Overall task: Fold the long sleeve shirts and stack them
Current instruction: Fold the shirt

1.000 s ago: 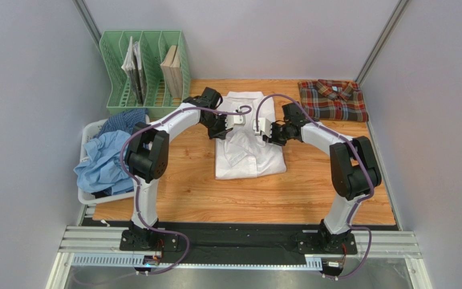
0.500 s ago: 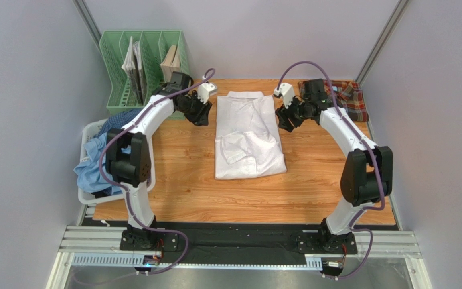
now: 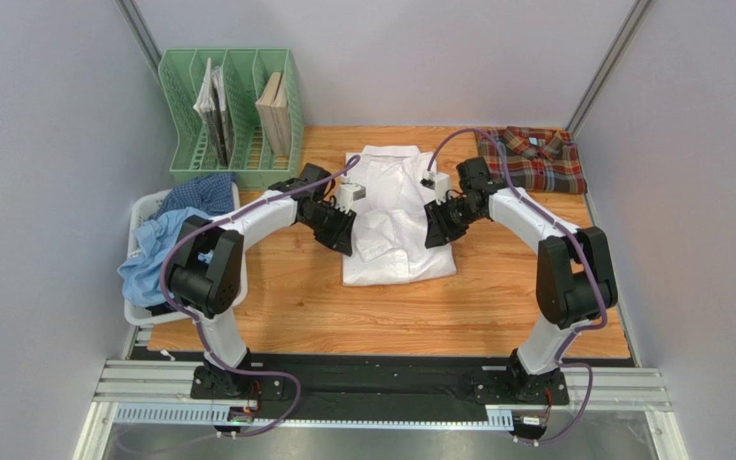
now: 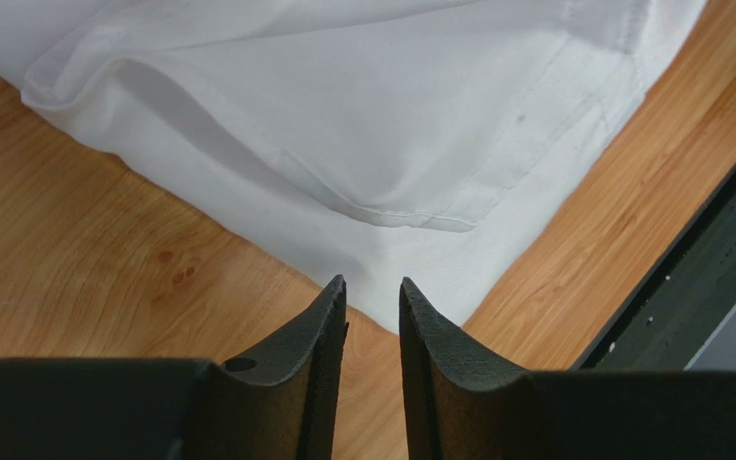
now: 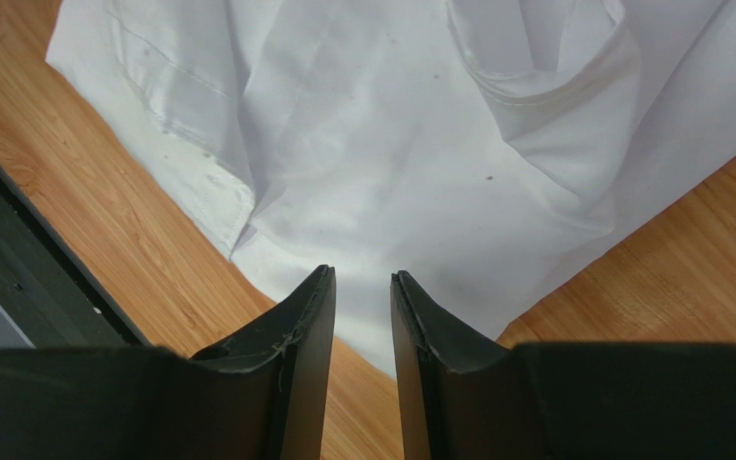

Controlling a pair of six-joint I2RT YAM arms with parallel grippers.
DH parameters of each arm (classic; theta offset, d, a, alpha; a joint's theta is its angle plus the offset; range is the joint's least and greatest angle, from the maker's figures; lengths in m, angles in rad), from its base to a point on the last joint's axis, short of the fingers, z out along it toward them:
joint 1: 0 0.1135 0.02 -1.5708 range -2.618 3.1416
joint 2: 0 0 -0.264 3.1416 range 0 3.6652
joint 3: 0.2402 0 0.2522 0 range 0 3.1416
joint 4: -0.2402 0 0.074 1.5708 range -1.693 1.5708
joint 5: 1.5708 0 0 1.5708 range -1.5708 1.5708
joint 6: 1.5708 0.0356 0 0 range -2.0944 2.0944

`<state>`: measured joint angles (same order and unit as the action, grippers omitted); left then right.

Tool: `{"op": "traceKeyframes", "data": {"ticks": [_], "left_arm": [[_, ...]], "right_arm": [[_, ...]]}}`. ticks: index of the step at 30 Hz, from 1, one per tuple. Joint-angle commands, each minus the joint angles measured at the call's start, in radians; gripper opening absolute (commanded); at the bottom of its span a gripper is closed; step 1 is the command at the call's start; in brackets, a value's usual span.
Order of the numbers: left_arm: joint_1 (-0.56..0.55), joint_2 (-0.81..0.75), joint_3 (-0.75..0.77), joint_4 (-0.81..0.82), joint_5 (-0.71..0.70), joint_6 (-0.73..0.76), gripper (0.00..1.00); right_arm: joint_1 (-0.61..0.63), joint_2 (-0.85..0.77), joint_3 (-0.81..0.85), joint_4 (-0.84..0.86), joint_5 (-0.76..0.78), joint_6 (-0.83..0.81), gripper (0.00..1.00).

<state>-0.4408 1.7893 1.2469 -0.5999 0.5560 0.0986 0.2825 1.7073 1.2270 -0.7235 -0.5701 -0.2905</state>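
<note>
Top external, white shirt point(image 3: 396, 244) between end effectors point(image 3: 342, 234) point(image 3: 436, 231)

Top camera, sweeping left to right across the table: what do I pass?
In order: white basket holding blue shirts → left gripper → white shirt → right gripper → plaid shirt.

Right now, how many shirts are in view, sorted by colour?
White shirt: 1
Red plaid shirt: 1
Light blue shirt: 1
Dark blue checked shirt: 1
Total: 4
</note>
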Motion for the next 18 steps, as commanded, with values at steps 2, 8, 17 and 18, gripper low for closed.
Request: {"op": "traceKeyframes", "data": {"ticks": [2,8,17,18], "left_arm": [[-0.012,0.008,-0.053,0.147,-0.025,-0.115,0.33],[-0.036,0.096,0.060,0.193,-0.019,-0.145,0.32],[-0.024,0.165,0.229,0.369,-0.004,-0.266,0.39],[-0.022,0.171,0.236,0.379,-0.014,-0.276,0.40]], "right_arm": [[-0.005,0.089,0.022,0.059,0.058,0.057,0.32],[-0.006,0.158,0.037,0.082,0.087,0.071,0.32],[-0.017,0.163,0.115,0.070,0.070,0.083,0.34],[-0.019,0.163,0.123,0.070,0.070,0.079,0.35]]}}
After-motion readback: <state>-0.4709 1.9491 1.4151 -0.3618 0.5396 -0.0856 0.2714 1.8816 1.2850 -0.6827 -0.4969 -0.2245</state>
